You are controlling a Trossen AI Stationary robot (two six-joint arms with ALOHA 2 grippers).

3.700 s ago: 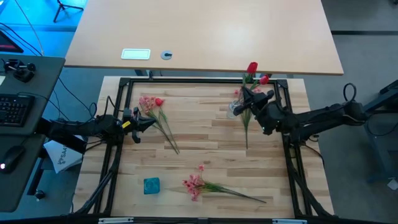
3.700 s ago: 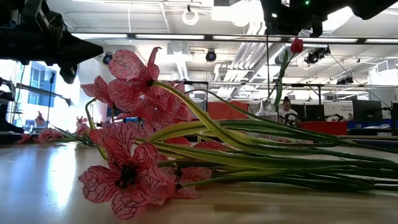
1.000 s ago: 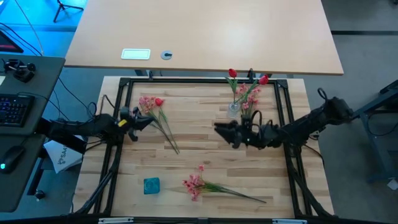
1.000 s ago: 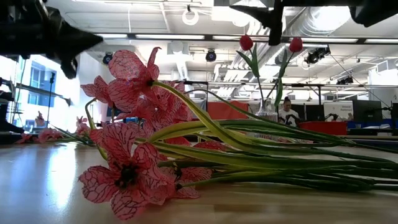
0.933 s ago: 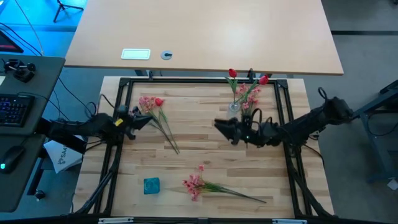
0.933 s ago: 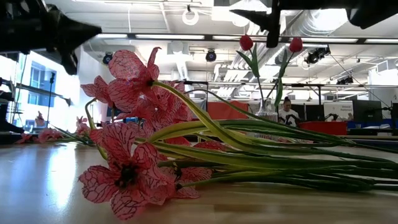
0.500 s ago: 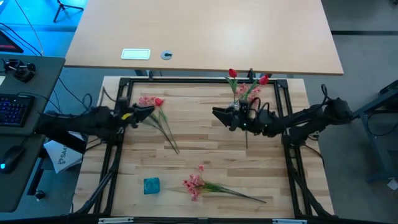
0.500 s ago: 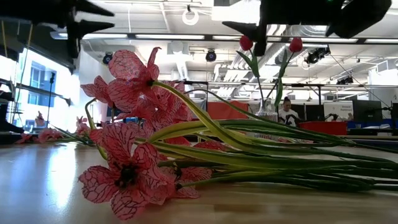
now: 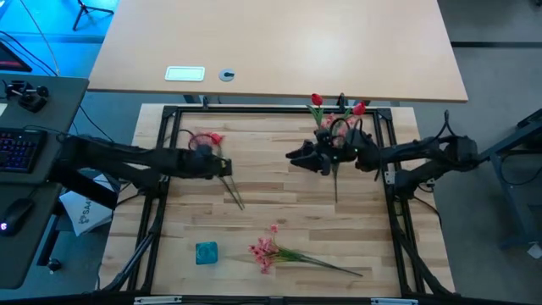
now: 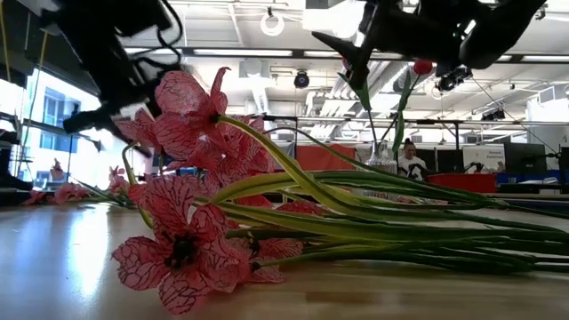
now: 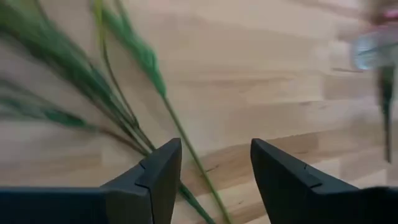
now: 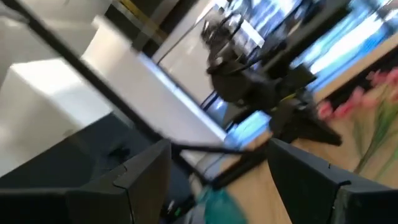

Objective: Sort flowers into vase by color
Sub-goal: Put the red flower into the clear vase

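Note:
A bunch of flowers lies at the far left: pink blossoms [image 9: 200,138], a red bud [image 9: 215,138] and green stems [image 9: 234,191] on the wood. My left gripper [image 9: 223,167] hovers open over these stems [image 11: 124,112]; one stem runs between its fingers, and no touch shows. Two red flowers [image 9: 316,100] stand in the glass vase [image 10: 382,160] at the far right. My right gripper [image 9: 296,157] stands open in the air, just left of the vase. A pink spray [image 9: 264,251] lies near the front edge.
A small teal block [image 9: 206,252] sits near the front left. A black frame [image 9: 169,119] borders the wooden top. The front pink spray's stems [image 9: 330,264] reach toward the right. Bare wood lies in the middle [image 9: 279,199].
My left gripper has moved toward the table's right, from beside the far-left flowers to above their stems, and has opened. My right gripper has gone toward the table's left and slightly toward the front, and has opened. One red flower in the vase has moved to the left; the other flowers have not moved.

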